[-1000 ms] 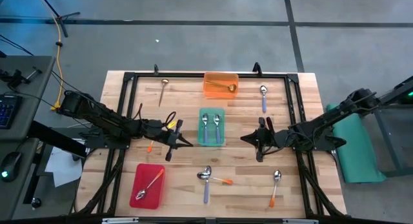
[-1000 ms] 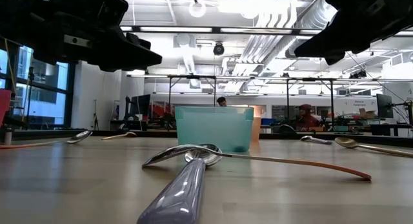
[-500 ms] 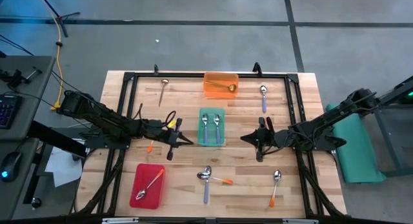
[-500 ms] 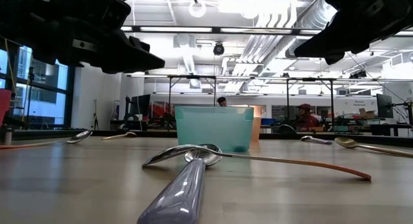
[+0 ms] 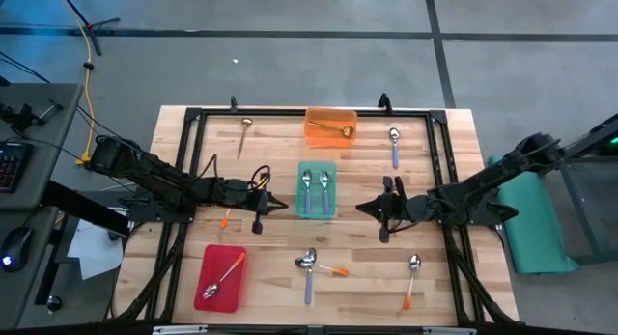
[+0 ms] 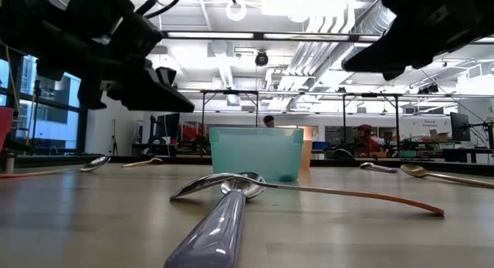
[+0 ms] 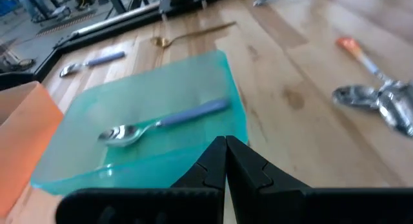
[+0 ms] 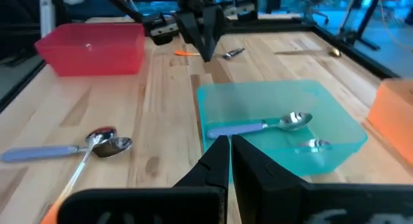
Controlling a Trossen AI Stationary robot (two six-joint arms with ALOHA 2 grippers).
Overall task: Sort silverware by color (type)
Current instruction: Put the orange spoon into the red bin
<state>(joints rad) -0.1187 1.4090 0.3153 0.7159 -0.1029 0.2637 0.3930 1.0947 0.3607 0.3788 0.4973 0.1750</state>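
Note:
Both grippers hover shut and hold nothing, one on each side of the green tray [image 5: 317, 211]. My left gripper [image 5: 283, 204] is at the tray's left and my right gripper [image 5: 359, 208] at its right. Two purple-blue-handled spoons [image 5: 315, 188] lie in the green tray; one [image 7: 161, 122] shows ahead of my left gripper [image 7: 226, 141], and both ahead of my right gripper [image 8: 230, 139]. A gold spoon [image 5: 335, 131] lies in the orange tray [image 5: 311, 132]. An orange-handled spoon [image 5: 222, 277] lies in the red tray [image 5: 210, 256].
Loose on the table: a gold spoon [image 5: 245, 134] far left, a purple-blue spoon [image 5: 394, 145] far right, an orange spoon [image 5: 225, 218] under the left arm, a crossed purple-blue and orange pair [image 5: 310, 265] near the middle, and an orange spoon [image 5: 412, 277] near right. A black frame [image 5: 290, 113] borders the table.
My left gripper has turned about its wrist and edged toward the green tray, staying shut. My right gripper has drifted a little toward the table's left and near edge. No spoon or tray has moved.

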